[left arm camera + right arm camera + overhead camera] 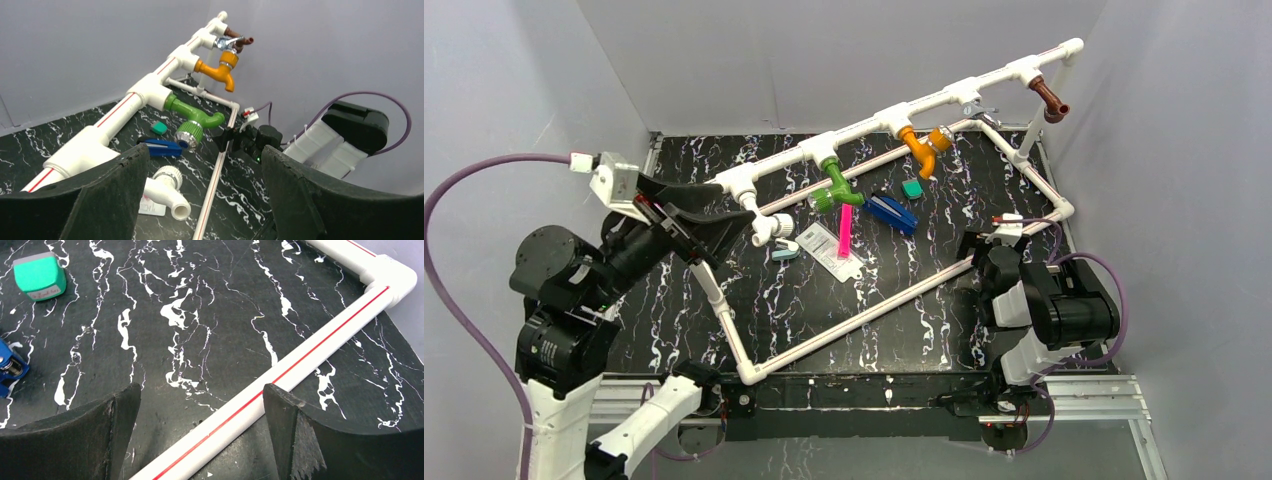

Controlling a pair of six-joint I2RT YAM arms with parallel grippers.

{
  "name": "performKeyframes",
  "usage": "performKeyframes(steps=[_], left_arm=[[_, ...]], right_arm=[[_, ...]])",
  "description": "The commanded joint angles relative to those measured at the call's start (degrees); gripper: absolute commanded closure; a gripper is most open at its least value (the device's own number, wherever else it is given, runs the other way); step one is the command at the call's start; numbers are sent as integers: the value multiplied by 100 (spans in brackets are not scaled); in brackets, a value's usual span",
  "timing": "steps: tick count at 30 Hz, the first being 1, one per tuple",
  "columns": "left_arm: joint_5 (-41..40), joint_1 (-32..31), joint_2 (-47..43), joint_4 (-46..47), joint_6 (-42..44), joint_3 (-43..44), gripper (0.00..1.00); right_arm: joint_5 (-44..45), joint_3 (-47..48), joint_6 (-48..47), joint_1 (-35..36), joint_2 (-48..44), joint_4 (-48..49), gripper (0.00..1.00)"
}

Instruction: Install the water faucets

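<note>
Four faucets sit in tee fittings on the raised white pipe (864, 128): white (769, 226), green (836, 187), orange (921, 147) and brown (1049, 98). My left gripper (729, 212) is open and empty, right beside the white faucet. In the left wrist view the white faucet (165, 192) lies just inside the left finger (107, 200), with the green (195, 120), orange (220, 70) and brown (240, 41) faucets beyond. My right gripper (972, 250) is open and empty, and its fingers are over the frame's low front pipe (280, 375) without touching it.
On the black marbled mat lie a flat blue piece (891, 212), a teal block (912, 187), a pink stick (845, 228), a clear packet (829, 250) and a small teal piece (786, 252). A chrome tap (227, 42) sits between the orange and brown faucets. Grey walls stand close around.
</note>
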Motion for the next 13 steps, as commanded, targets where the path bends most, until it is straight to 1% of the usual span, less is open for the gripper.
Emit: performKeyframes(steps=[1, 5, 8, 11, 13], left_arm=[[-474, -24, -161, 543, -280, 73, 20], [-1157, -24, -555, 1327, -562, -251, 19], [-1584, -24, -748, 1657, -649, -354, 18], [-1627, -24, -685, 1628, -621, -157, 18], [-1618, -24, -597, 1603, -643, -42, 18]], right_arm=[[378, 163, 188, -17, 7, 33, 1], [378, 163, 189, -16, 12, 54, 1], [368, 177, 189, -15, 23, -6, 1], [-121, 356, 287, -248, 10, -386, 1], [-134, 323, 296, -268, -35, -358, 1]])
